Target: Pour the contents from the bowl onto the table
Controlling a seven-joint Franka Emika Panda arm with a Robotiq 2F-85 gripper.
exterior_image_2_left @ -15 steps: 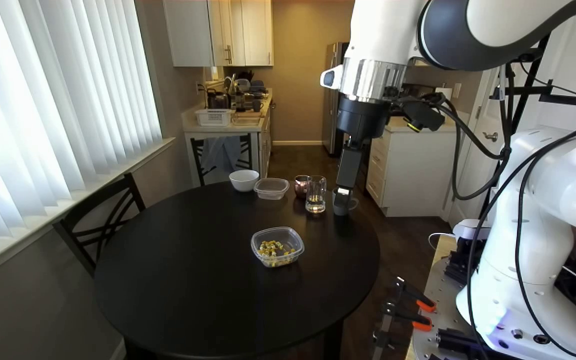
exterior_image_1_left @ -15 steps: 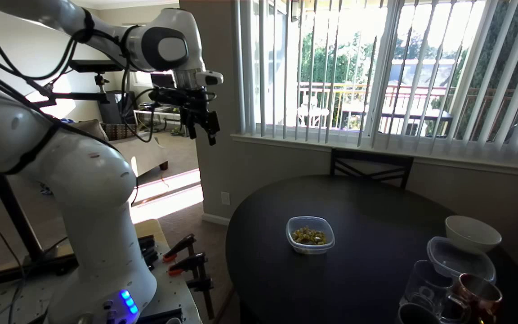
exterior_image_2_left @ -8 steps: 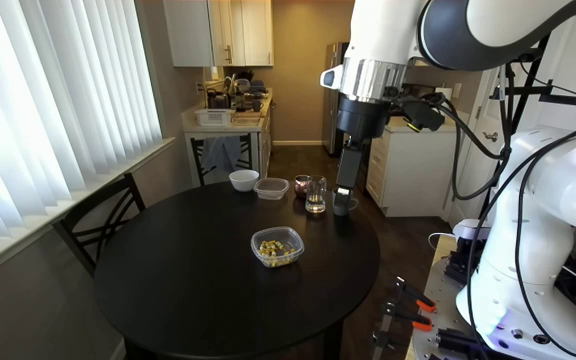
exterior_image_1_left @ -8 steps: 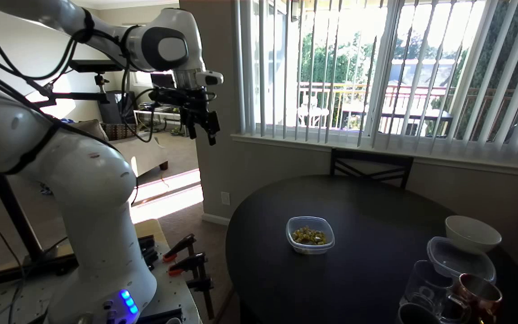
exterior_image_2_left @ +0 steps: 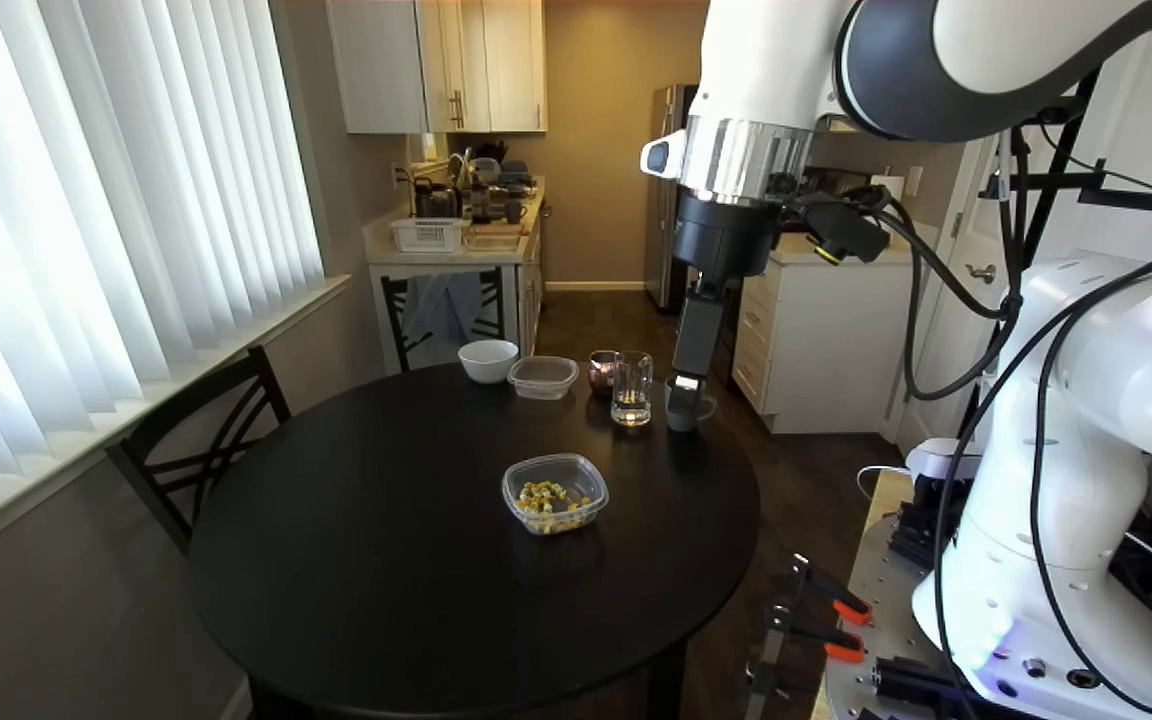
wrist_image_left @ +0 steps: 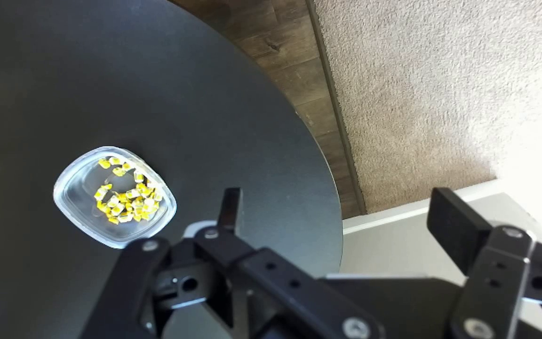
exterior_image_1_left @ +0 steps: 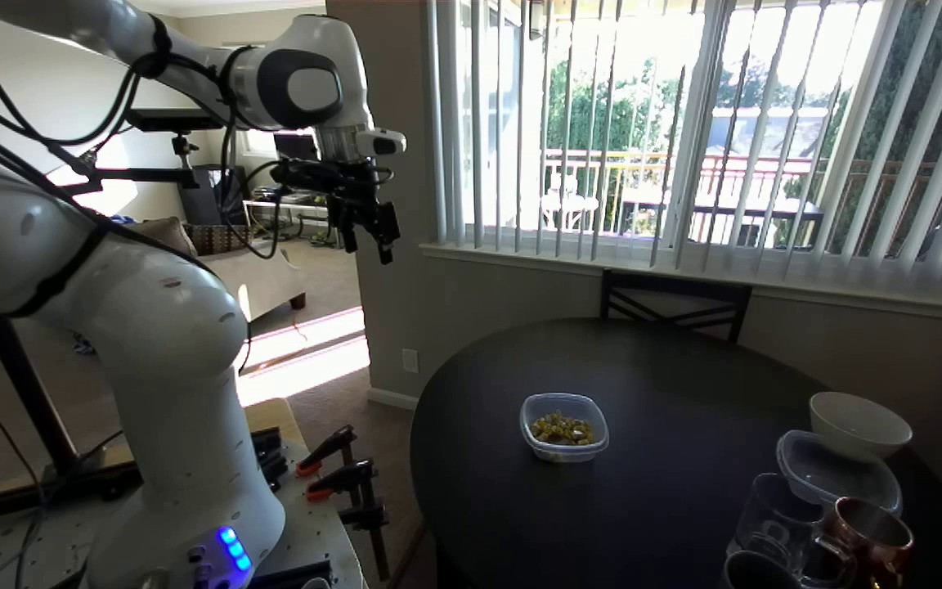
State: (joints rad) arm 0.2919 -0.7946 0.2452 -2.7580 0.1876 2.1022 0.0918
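In an exterior view, the pincer [exterior_image_1_left: 368, 250] hangs high with nothing in it. The bowl [exterior_image_1_left: 566, 452] is well apart from it, down between four and five o'clock, standing upright on the tabletop [exterior_image_1_left: 684, 384]. The bits [exterior_image_1_left: 562, 429] lie inside, so I think the pouring is not yet done. A dark cup [exterior_image_1_left: 757, 573] is cut off by the bottom edge.

In an exterior view, the bowl [exterior_image_2_left: 558, 467] is at eight o'clock from the pincer [exterior_image_2_left: 684, 398]. Only one finger [exterior_image_2_left: 701, 338] shows here, side-on, and it hides part of the dark cup [exterior_image_2_left: 682, 422].

In the wrist view, the fingers [wrist_image_left: 457, 230] are spread wide, and the bowl is at nine o'clock from them. It looks like thin plastic, so I guess it is light, a bit bendy, maybe slippery, and hard to break. A good place to hold looks to be the rim [wrist_image_left: 58, 190] at nine o'clock, where fewer bits lie. Too hard a squeeze could bend it and make the bits jump out. Bright light at three o'clock hides part of the carpet [wrist_image_left: 412, 94], and a pale edge [wrist_image_left: 198, 227] by the pincer is too blurry to name.
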